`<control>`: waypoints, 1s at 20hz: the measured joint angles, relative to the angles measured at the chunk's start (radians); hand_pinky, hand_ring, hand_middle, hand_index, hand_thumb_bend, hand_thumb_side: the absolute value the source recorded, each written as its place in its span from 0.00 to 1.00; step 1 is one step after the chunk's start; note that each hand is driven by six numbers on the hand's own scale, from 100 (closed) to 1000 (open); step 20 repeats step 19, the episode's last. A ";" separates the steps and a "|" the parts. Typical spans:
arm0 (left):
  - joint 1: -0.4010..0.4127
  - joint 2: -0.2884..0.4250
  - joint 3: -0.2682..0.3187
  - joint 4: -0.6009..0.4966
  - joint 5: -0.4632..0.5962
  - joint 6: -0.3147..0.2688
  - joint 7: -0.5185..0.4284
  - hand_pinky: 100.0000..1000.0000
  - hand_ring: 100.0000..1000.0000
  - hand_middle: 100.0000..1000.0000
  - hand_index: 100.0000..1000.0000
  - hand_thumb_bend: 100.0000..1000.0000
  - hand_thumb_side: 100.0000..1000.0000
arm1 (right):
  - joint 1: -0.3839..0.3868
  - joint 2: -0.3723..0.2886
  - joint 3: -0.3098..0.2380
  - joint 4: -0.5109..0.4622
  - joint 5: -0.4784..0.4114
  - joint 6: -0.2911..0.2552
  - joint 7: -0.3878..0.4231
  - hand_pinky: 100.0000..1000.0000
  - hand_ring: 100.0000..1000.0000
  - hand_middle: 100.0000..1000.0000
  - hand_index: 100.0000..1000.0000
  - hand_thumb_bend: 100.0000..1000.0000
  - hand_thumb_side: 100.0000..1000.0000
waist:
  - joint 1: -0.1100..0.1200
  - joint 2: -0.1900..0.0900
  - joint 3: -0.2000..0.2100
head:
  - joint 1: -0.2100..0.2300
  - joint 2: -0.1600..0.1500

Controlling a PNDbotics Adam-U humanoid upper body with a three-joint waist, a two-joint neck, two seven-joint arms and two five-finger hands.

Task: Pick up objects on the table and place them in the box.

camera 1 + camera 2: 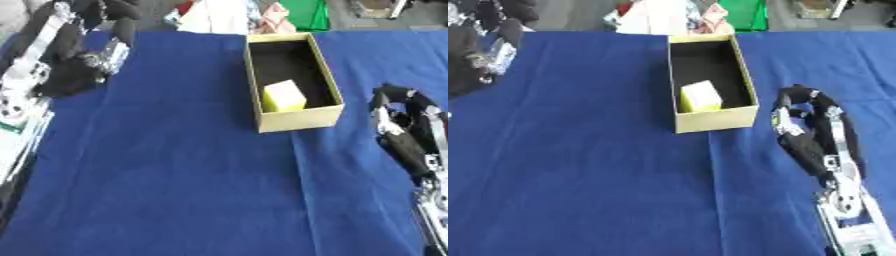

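Fingers (798,96) of the right hand (807,135) curl, grasping nothing, beside the box (710,120) holding a yellow block (700,96).

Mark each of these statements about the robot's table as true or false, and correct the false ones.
1. A yellow block lies inside the box. True.
2. The box lies tipped on its side. False: it stands upright with its open top facing up.
3. The right hand holds the yellow block. False: it holds nothing, its fingers curled to the right of the box, with the block already inside.
4. A blue cloth covers the table. True.
5. The left hand is at the far left, away from the box. True.
6. A second block sits on the cloth in front of the box. False: no other object shows there.
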 measured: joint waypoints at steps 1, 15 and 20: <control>0.023 -0.013 0.013 -0.008 0.010 0.011 0.003 0.80 0.71 0.70 0.80 0.00 0.42 | 0.000 0.000 -0.002 0.000 0.000 0.001 -0.002 0.65 0.93 0.48 0.66 0.00 0.33 | -0.001 0.000 0.001 | 0.001 0.004; 0.181 -0.115 0.061 -0.022 0.006 0.067 -0.010 0.81 0.71 0.70 0.80 0.00 0.46 | 0.005 0.001 -0.008 0.000 -0.009 0.000 -0.019 0.65 0.93 0.49 0.72 0.00 0.32 | -0.014 0.000 0.017 | 0.022 0.064; 0.196 -0.115 0.061 -0.020 -0.002 0.066 -0.011 0.81 0.71 0.70 0.80 0.00 0.46 | 0.007 0.001 -0.008 0.000 -0.009 0.002 -0.022 0.65 0.93 0.50 0.72 0.00 0.31 | -0.015 0.001 0.017 | 0.022 0.067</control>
